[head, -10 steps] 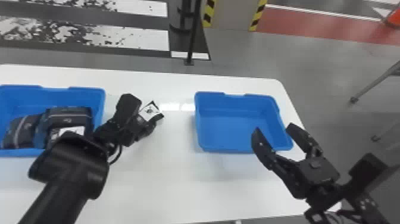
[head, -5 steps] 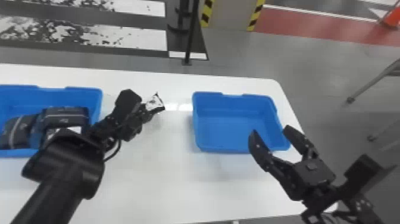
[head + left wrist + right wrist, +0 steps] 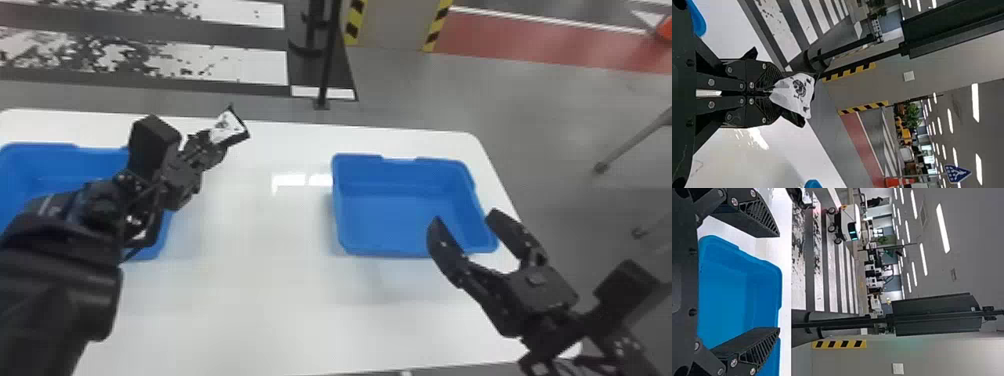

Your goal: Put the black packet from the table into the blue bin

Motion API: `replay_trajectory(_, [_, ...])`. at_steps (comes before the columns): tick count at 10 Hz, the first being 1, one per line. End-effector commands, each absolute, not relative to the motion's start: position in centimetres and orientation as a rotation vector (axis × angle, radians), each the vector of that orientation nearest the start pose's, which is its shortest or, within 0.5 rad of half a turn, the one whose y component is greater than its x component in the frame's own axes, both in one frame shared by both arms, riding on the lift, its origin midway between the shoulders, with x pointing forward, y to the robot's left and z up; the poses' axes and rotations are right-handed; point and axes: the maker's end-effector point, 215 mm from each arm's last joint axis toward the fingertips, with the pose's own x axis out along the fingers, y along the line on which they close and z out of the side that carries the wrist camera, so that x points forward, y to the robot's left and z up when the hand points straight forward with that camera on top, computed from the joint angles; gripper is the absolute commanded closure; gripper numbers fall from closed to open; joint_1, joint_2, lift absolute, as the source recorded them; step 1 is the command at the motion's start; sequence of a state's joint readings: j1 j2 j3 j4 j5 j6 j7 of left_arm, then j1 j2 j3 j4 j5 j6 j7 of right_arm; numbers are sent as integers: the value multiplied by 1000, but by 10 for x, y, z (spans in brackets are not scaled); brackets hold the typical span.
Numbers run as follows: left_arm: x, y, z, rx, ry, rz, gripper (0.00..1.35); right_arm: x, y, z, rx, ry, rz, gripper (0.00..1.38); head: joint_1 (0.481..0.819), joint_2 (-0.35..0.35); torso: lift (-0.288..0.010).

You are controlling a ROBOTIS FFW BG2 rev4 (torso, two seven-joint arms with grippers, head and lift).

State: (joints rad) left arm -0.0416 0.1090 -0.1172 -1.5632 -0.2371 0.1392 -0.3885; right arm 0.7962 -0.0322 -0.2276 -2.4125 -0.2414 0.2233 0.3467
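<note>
- Pinching the black packet [image 3: 229, 126] by one end, our left pincer [image 3: 215, 142] has its fingers pressed together on it; we hold it up off the desk [image 3: 260, 300], near the far edge in the head view.
- Spread wide, our right pincer [image 3: 466, 217] has a clear gap between its fingertips, which stand by the near right corner of the right-hand blue bin [image 3: 400, 247]; we cannot tell whether either tip touches the rim.
- In the head view, we see our left arm [image 3: 55, 295] pass in front of part of the left-hand blue bin [image 3: 40, 146], while the packet is held outside both bins, between them and farther back.
- Close up, our left wrist view gives the packet's white face with a dark printed figure and its black edges, jutting past the fingertips; beyond it we get an orange cone [image 3: 895, 182], a blue sign [image 3: 956, 173] and green plants [image 3: 911, 117].
- From our right wrist view, we look down into the right-hand bin, with the two ribbed fingers well apart over it; farther off stands a white wheeled machine [image 3: 849, 221] on the striped floor [image 3: 820, 282].
</note>
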Motion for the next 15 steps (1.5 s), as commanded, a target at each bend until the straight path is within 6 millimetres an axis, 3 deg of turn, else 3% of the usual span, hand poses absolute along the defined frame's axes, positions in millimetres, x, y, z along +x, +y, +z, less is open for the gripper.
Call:
replay_trajectory(1, [573,178,-386,347,163,-412,1213,361,-246,-304,92,140,228,173,695,-140,-110])
replay_trajectory(4, [545,258,-413,404,250,-299,1196,362,-246,-302,92,135,228,173,695,-55,-110])
replay_trajectory(5, [534,291,-421,424,275,-249,1053,362,-246,-302,92,135,228,173,695,-16,-110])
replay_trajectory(6, [523,320,-424,441,302,-196,653,362,-246,-302,92,135,230,173,695,25,-110])
replay_trajectory(7, [517,344,-423,458,307,-157,128,362,-246,-302,92,135,228,173,695,68,-110])
replay_trajectory(8, [508,361,-425,449,334,-123,-2,362,-246,-302,94,135,229,173,695,90,-110])
replay_trajectory(10, [490,381,-417,455,311,-87,257,362,-246,-302,94,135,229,173,695,152,-110])
replay_trajectory(11, [474,385,-401,465,263,-73,300,362,-246,-302,92,135,228,173,695,161,-110])
replay_trajectory(13, [424,404,-377,432,177,-14,302,362,-246,-302,92,135,228,173,695,189,-110])
replay_trajectory(15, [377,434,-320,549,79,49,302,362,-246,-302,90,136,228,173,695,225,-110])
